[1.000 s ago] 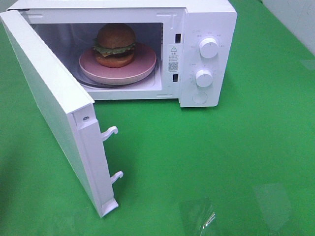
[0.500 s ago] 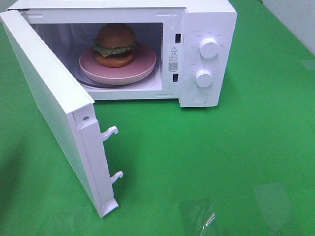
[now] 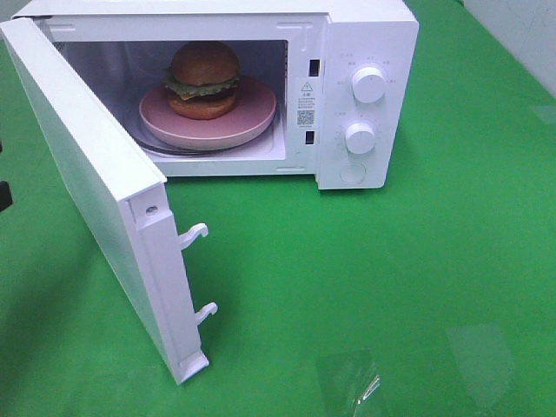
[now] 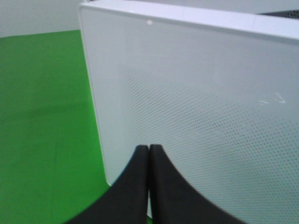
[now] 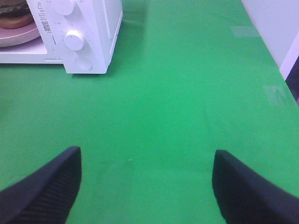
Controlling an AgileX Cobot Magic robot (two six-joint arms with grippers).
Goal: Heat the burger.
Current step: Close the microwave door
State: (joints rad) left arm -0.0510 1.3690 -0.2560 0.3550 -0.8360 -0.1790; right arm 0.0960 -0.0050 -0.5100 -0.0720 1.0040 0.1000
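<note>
Inside the open microwave [image 3: 365, 35], the burger [image 3: 203, 80] sits on a pink plate [image 3: 252, 117]. Pressed together, the left fingers [image 4: 138, 186] face the outer side of the door [image 4: 210, 116], nearer it than the spread right fingers [image 5: 46, 186], so the closing push looks theirs.

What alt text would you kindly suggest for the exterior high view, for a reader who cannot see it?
A white microwave stands on a green table with its door swung wide open toward the left, and the burger sits on a pink plate inside. Its right-hand panel carries an upper dial and a lower dial.
</note>
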